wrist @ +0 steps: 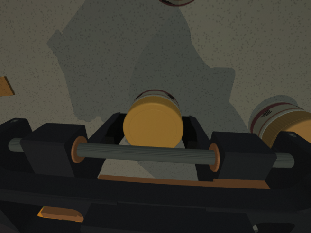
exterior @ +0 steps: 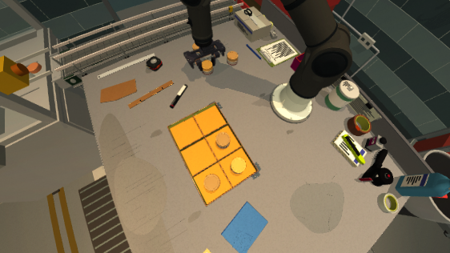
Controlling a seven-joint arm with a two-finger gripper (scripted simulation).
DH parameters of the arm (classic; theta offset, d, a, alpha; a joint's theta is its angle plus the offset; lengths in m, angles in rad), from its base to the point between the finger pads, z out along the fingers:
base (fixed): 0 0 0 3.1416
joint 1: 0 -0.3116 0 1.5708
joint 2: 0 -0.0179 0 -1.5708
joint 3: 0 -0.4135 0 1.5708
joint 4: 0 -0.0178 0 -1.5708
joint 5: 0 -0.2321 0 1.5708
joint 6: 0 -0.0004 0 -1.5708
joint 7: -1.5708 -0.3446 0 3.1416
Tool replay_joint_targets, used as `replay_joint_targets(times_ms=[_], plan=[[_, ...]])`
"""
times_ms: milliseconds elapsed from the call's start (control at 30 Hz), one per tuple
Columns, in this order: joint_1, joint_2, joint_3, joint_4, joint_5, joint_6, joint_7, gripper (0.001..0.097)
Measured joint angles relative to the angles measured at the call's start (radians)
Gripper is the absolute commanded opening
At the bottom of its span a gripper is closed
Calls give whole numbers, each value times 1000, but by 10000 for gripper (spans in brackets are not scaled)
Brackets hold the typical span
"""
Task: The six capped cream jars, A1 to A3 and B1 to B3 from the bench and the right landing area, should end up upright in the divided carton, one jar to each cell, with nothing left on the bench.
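A capped cream jar point(exterior: 207, 66) point(wrist: 153, 121) stands upright on the bench at the far side. My gripper point(exterior: 204, 58) point(wrist: 153, 130) is down over it, and its two fingers are closed on the jar's sides. A second jar point(exterior: 232, 57) point(wrist: 281, 118) stands on the bench just to the right. A third jar point(exterior: 195, 47) is mostly hidden behind the gripper. The divided orange carton point(exterior: 211, 151) lies mid-bench. Three of its cells hold jars point(exterior: 223, 140) point(exterior: 238, 165) point(exterior: 211, 182).
The robot base point(exterior: 291, 105) stands right of the carton. A marker point(exterior: 178, 96), wooden strip point(exterior: 150, 94), cardboard piece point(exterior: 118, 91) and tape measure point(exterior: 153, 62) lie left of the jars. A blue mat point(exterior: 244, 226) lies near the front edge. Tools and tape rolls crowd the right edge.
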Motion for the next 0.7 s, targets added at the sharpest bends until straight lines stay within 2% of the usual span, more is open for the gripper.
replay_joint_targets(times_ms=[167,467,700], plan=[[0,0,0,0,0,0,0,80],[0,-4,0,-2,0,7,0,75],[-1,-56,2,-28,-2,86,2,75]])
